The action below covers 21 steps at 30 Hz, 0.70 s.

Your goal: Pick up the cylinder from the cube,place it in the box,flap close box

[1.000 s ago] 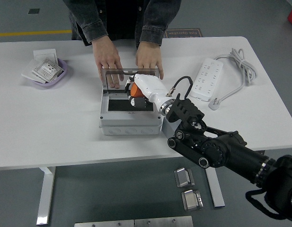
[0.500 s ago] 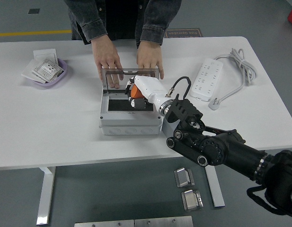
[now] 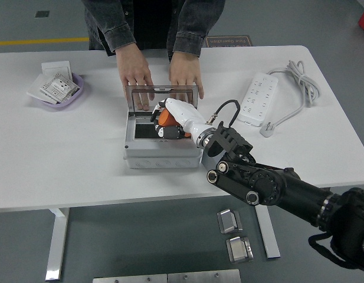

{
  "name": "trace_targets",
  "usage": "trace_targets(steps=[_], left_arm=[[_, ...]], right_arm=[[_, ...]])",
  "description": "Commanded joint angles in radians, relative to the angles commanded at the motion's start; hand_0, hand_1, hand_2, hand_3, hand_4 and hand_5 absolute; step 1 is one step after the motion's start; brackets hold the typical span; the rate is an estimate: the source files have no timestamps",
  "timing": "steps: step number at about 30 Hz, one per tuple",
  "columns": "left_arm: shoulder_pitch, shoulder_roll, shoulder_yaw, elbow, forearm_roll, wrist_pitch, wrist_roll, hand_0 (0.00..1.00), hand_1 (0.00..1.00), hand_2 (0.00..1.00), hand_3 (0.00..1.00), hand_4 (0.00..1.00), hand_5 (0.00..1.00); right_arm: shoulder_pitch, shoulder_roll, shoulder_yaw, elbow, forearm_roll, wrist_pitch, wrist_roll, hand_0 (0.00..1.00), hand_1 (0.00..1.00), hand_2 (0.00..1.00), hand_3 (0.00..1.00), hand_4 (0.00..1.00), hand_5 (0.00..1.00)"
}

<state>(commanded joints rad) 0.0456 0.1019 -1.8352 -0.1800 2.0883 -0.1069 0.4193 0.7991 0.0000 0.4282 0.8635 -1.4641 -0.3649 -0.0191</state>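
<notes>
Orange cylinder [image 3: 165,118] sits in the grip of the right hand [image 3: 177,116], low inside the grey box [image 3: 163,154]. White shell of the hand covers most of it; only part of the orange body shows, with the fingers [image 3: 168,133] curled round it. Whether the cylinder touches the dark box floor cannot be told. A grey-blue cube can be made out just right of the box, partly hidden under the right arm.

Left hand is out of view. Right arm [image 3: 276,188] enters from 4 o'clock and is cut off at the lower right corner.

Box lid [image 3: 164,93] stands raised at the 12 o'clock side of the box, clear with a grey frame. A person at the far side is cut off at the top edge; both of the person's hands [image 3: 134,73] rest on the counter [image 3: 64,153] just behind the lid, both partly seen through it.

Open counter lies at 9 o'clock of the box and along the near edge at 6 o'clock. At 3 o'clock the arm fills the space beside the box.

Purple tray [image 3: 74,97] at 10 o'clock holds small white and grey plates, details too small to read. White power strip [image 3: 257,97] with coiled cord lies at 2 o'clock, well apart from the box.
</notes>
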Motion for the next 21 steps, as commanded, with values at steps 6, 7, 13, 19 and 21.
trace_targets(steps=[6,7,13,19,21], left_arm=[[-0.001,0.001,0.001,0.0,0.001,0.001,-0.003,0.753,0.775,0.754,0.846,0.822,0.556],[-0.002,0.001,0.002,0.0,0.001,0.002,-0.003,0.753,0.775,0.754,0.846,0.822,0.556],[-0.003,0.0,0.006,0.0,0.0,0.005,-0.011,0.753,0.775,0.754,0.846,0.821,0.555],[-0.007,-0.001,0.013,0.0,-0.005,0.007,-0.015,0.753,0.775,0.754,0.846,0.82,0.554],[-0.009,-0.001,0.016,0.0,-0.006,0.006,-0.016,0.753,0.774,0.751,0.845,0.82,0.556]], right_arm=[[0.001,0.0,0.001,-0.007,0.023,-0.009,0.02,0.002,0.125,0.255,0.294,0.002,0.002],[0.002,0.0,0.001,-0.009,0.023,-0.01,0.021,0.002,0.125,0.255,0.294,0.002,0.002],[0.001,0.0,0.013,-0.021,-0.007,0.019,0.03,0.003,0.143,0.27,0.311,0.002,0.002],[-0.002,0.0,0.023,-0.036,-0.028,0.062,0.054,0.02,0.157,0.279,0.318,0.002,0.002],[-0.002,0.0,0.025,-0.038,-0.031,0.066,0.059,0.148,0.22,0.362,0.508,0.183,0.057]])
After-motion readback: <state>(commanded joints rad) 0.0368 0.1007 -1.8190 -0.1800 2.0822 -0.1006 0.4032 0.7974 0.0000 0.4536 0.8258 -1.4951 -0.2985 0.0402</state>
